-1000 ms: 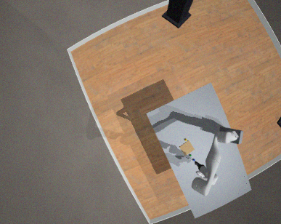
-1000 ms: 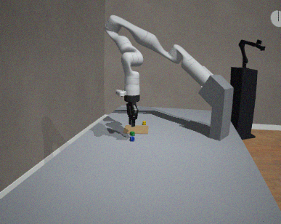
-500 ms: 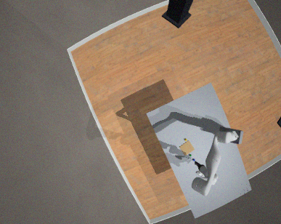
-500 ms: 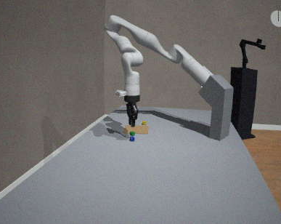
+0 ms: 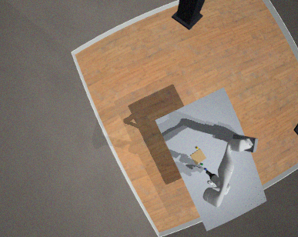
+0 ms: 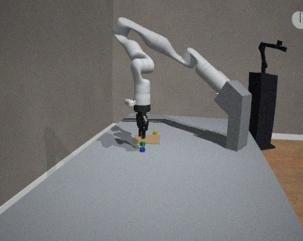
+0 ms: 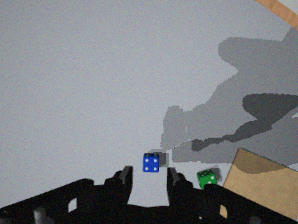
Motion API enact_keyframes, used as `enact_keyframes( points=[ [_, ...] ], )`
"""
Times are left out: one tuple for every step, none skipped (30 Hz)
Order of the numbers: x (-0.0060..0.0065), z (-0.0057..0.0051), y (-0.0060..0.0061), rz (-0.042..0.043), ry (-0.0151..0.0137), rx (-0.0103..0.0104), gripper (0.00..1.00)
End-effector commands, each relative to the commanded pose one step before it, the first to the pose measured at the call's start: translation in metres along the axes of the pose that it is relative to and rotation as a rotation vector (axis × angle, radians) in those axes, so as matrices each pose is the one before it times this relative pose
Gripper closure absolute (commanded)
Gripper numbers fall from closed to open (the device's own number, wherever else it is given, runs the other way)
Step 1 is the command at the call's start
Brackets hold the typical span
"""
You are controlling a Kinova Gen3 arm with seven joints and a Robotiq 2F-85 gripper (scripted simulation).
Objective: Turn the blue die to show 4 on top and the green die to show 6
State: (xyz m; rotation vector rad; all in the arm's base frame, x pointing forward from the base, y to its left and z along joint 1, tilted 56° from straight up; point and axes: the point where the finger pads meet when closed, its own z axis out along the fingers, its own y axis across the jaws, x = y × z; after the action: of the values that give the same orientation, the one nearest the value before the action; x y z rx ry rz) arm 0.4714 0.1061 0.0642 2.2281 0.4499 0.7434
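Blue die (image 5: 205, 169) (image 6: 142, 149) (image 7: 151, 162) sat off the mat (image 5: 199, 155) (image 6: 153, 139) (image 7: 265, 182), on the tabletop (image 5: 237, 185) (image 6: 155, 188) (image 7: 75, 90), green die (image 5: 202, 164) (image 6: 142, 143) (image 7: 206, 178) between it and the mat. Fingers (image 5: 207, 171) (image 6: 142, 137) part-way apart, nothing between them; blue die lay ahead of the gap in the wrist view.

Main risk: green die stood close to one finger's side in that view, so a descent slightly off line could have knocked it or rolled it. Narrow gap left little slack too; a fingertip landing on blue die's edge would have tipped it to a wrong face. Later, a low carry could have dragged the mat or bumped yellow die (image 5: 196, 147) (image 6: 155, 132) at its far side.

Looks: blue die was a small saturated blue cube, white pips, four on the face towards the wrist camera, darker side strip above. Green die matched in style, turned askew; its pips were too blurred to count.
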Motion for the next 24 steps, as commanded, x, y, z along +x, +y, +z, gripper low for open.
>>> enact_keyframes(
  points=[
    [-0.00153,0.00476,0.00027,-0.00118,-0.0037,-0.00231,0.65],
    [0.0,0.0,0.0,0.0,0.0,0.0,0.65],
    [0.0,0.0,0.0,0.0,0.0,0.0,0.65],
    [-0.00001,0.00151,0.0,0.0,0.0,0.0,0.65],
    [-0.00001,0.00155,0.0,0.0,0.0,0.0,0.65],
    [0.0,0.00158,0.0,0.00001,0.00001,-0.00001,0.65],
    [-0.00001,0.0016,0.0,0.0,0.0,0.0,0.65],
    [-0.00001,0.00162,0.0,0.0,0.0,0.0,0.65],
    [0.0,0.00163,0.0,0.00001,0.00001,0.0,0.65],
    [-0.00001,0.00163,0.0,0.0,0.0,0.0,0.65],
    [-0.00001,0.00162,0.0,0.0,0.0,0.0,0.65],
    [0.0,0.00161,0.0,0.00001,0.00001,0.0,0.65],
    [-0.00001,0.00159,0.0,0.0,0.0,0.0,0.65],
    [-0.00001,0.00156,0.0,0.0,0.0,0.0,0.65],
    [0.0,0.00153,0.0,0.00001,0.00001,0.0,0.65],
    [-0.00001,0.00149,0.0,0.0,0.0,0.0,0.65],
    [-0.00001,0.00144,0.0,0.0,-0.00001,0.0,0.65],
    [0.0,0.00139,0.0,0.00001,0.00001,0.0,0.65],
    [0.0,0.0,0.0,0.0,0.0,0.0,0.65],
    [0.0,0.0,0.0,0.0,0.0,0.0,0.65],
    [0.0,0.00133,0.0,0.0,0.0,0.0,0.65],
    [-0.00001,0.00127,0.0,-0.00001,-0.00001,0.0,0.65],
    [0.0,0.0012,0.0,0.0,0.0,0.0,0.65],
    [0.0,0.00113,0.0,0.0,0.0,0.0,0.65]
  ],
)
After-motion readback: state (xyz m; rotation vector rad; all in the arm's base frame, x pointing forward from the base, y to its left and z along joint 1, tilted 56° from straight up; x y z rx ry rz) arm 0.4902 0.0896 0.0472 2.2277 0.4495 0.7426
